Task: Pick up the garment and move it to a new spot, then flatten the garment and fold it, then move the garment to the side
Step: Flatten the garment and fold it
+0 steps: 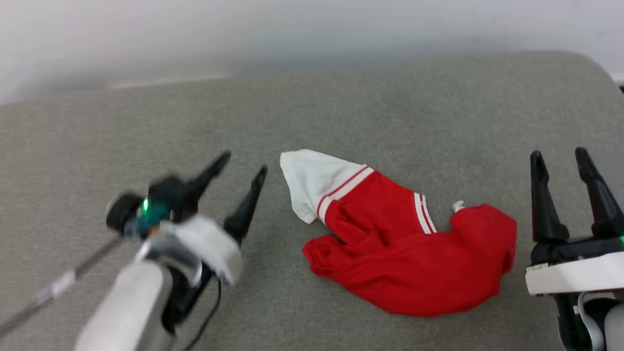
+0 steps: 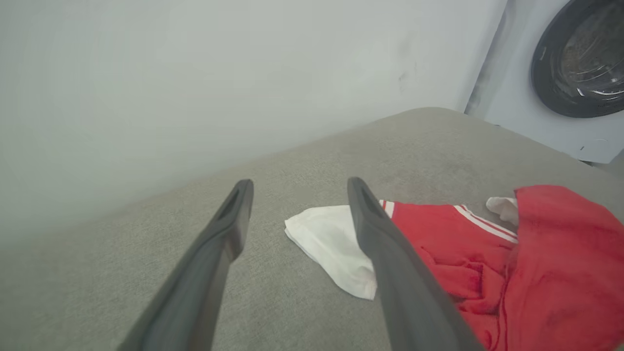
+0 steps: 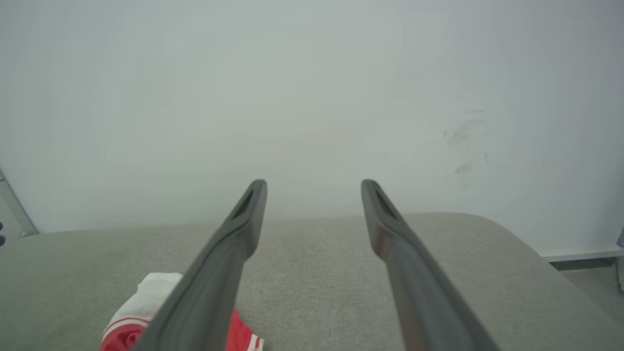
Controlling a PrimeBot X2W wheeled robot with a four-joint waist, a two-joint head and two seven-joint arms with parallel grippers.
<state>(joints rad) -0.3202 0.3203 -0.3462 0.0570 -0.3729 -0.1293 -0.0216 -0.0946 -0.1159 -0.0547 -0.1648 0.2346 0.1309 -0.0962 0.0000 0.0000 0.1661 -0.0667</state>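
The shirt lies crumpled right of centre in the head view on the grey cushion; the left claw and right claw flank it, both released and empty; to flatten it well, each should probably pinch a single layer, the white sleeve first, and draw outward.

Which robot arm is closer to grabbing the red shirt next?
Probably left: the left fingers, open, point toward the garment's white sleeve, while the right fingers, also open, aim past it.
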